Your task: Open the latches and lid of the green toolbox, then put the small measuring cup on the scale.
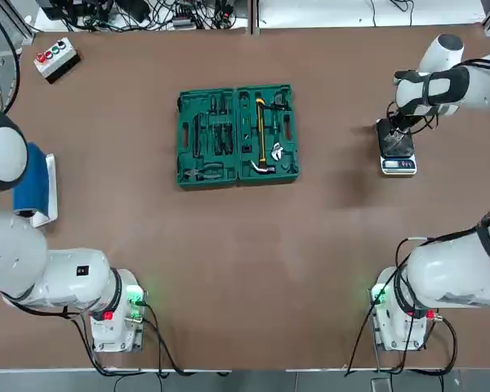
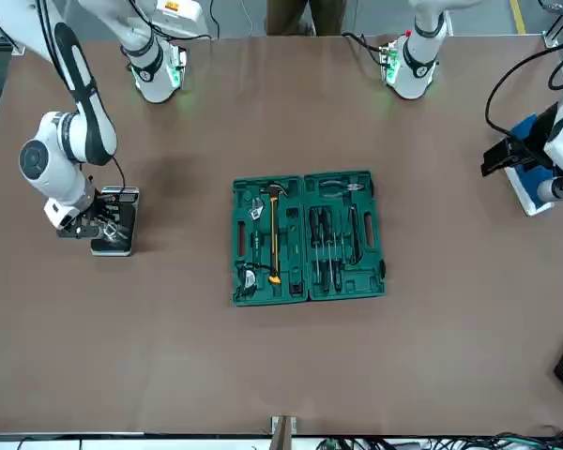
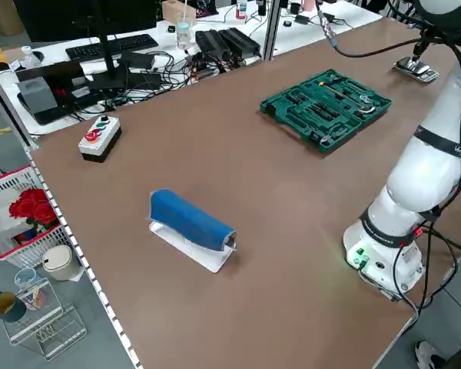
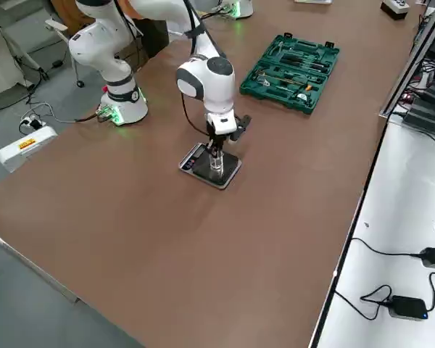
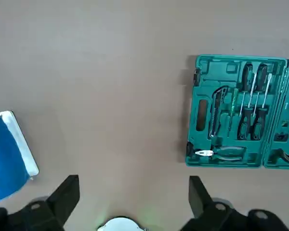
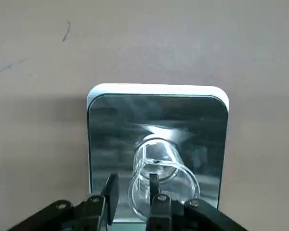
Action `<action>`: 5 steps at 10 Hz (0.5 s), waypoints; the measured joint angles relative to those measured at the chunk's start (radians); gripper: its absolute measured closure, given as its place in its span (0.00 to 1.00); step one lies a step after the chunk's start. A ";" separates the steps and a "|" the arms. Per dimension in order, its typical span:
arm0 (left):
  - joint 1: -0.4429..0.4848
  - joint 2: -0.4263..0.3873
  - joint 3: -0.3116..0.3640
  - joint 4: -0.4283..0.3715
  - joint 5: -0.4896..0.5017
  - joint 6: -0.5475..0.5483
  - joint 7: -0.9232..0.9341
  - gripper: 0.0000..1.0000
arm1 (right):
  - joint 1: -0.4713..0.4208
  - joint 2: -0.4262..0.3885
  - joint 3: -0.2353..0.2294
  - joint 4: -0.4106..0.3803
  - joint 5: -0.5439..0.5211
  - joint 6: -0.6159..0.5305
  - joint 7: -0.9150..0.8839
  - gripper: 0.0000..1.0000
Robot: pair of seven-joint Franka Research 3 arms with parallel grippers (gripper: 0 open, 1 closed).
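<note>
The green toolbox [image 1: 237, 136] lies open and flat mid-table, with hammer, pliers and screwdrivers in its trays; its latches cannot be made out. At the table's right side sits the scale [image 1: 397, 151], and the small measuring cup [image 6: 159, 168] stands upright on its black platform [image 6: 111, 130]. My right gripper [image 6: 132, 185] hangs over the cup. One finger is inside the rim and the other outside, slightly parted, with a gap to the cup's wall. Far off at the left side, above a blue object, my left gripper [image 5: 132, 192] is wide open with nothing in it.
A grey box with coloured buttons [image 1: 55, 57] sits at the far left corner. A blue object on a white base [image 1: 34, 189] lies at the left edge, under the left arm. Cables and equipment line the back edge.
</note>
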 joint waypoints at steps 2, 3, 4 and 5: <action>0.001 0.000 0.000 0.000 0.000 0.000 0.000 0.00 | 0.001 -0.004 0.001 0.036 0.000 -0.069 0.000 0.66; 0.001 0.000 0.000 0.000 0.000 0.000 0.000 0.00 | 0.001 -0.005 0.001 0.061 0.000 -0.105 0.000 0.66; 0.001 0.000 0.000 0.000 0.000 0.000 0.000 0.00 | 0.002 -0.006 0.001 0.086 0.000 -0.137 0.000 0.66; 0.001 0.000 0.000 0.000 0.000 0.000 0.000 0.00 | 0.003 -0.007 0.001 0.108 0.000 -0.159 0.000 0.65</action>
